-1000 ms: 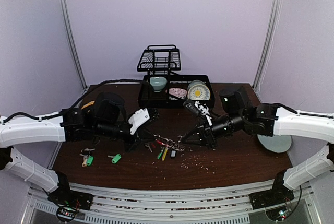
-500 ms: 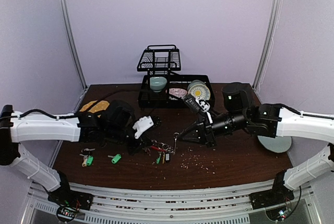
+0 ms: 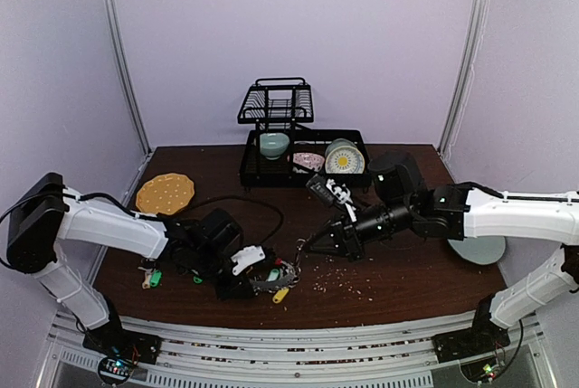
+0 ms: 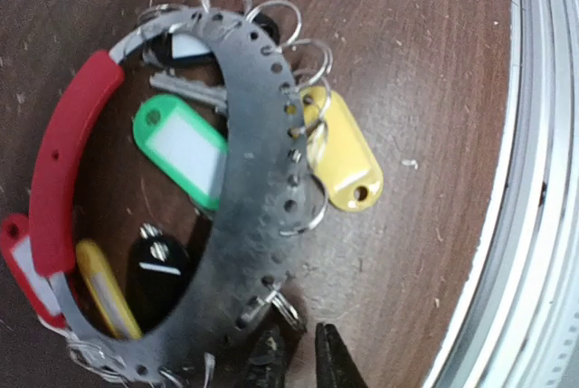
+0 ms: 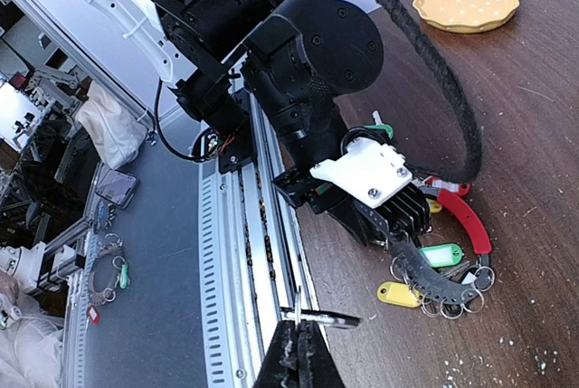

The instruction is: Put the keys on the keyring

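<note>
Lower centre of the overhead view: we see the keyring lying on the dark table, by its near edge.
Keyring parts: red arc, perforated grey band, green tag, yellow tag.
Left gripper: tips narrowly apart at the band's edge; we cannot tell whether they grip it.
Right gripper: pinched tight on a small metal ring, just upper right of the keyring.
Loose key: green-tagged, lower left.
</note>
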`<state>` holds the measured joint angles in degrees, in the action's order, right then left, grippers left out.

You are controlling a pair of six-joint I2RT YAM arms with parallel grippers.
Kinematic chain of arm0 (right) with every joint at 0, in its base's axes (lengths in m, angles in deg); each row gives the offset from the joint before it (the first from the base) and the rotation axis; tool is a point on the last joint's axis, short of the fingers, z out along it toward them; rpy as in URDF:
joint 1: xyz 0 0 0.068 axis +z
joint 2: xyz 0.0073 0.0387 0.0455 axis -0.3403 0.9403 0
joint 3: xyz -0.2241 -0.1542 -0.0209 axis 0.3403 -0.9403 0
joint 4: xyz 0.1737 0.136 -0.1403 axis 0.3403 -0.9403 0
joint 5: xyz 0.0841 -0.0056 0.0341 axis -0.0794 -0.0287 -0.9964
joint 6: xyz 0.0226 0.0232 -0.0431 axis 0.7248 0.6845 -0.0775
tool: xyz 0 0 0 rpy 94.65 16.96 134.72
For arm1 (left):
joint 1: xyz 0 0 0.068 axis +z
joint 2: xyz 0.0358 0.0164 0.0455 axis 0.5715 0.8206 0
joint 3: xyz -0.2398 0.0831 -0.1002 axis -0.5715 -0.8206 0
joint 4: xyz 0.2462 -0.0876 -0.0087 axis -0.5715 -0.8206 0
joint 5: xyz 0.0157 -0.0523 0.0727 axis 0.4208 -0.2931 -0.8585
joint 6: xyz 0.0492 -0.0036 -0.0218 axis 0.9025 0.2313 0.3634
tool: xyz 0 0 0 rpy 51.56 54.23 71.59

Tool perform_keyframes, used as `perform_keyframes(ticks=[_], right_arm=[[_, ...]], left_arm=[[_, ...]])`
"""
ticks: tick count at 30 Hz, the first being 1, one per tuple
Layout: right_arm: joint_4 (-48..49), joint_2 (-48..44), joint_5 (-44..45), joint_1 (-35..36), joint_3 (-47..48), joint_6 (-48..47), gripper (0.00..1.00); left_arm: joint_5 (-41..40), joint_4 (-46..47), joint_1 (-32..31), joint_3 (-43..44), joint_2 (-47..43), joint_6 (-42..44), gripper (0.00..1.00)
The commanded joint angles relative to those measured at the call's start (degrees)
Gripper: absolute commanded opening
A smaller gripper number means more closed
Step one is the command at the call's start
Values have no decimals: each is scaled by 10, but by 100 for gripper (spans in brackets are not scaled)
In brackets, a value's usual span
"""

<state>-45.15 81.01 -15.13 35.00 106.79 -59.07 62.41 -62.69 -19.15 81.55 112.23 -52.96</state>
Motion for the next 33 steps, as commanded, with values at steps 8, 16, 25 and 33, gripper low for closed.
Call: perform_keyframes(ticks=[8, 16, 25, 33], right_arm=[[-13, 26, -3, 3, 6, -19, 0], [-15, 40, -8, 2, 8, -28, 0], [-31, 40, -8, 2, 8, -34, 0], [-36, 41, -11, 2, 9, -34, 0]], left_arm=[[37, 7, 13, -55, -76, -80, 27], [-3, 112, 10, -84, -110, -148, 25], [-51, 82, -12, -37, -53, -54, 34], [-81, 72, -20, -15, -14, -15, 32]])
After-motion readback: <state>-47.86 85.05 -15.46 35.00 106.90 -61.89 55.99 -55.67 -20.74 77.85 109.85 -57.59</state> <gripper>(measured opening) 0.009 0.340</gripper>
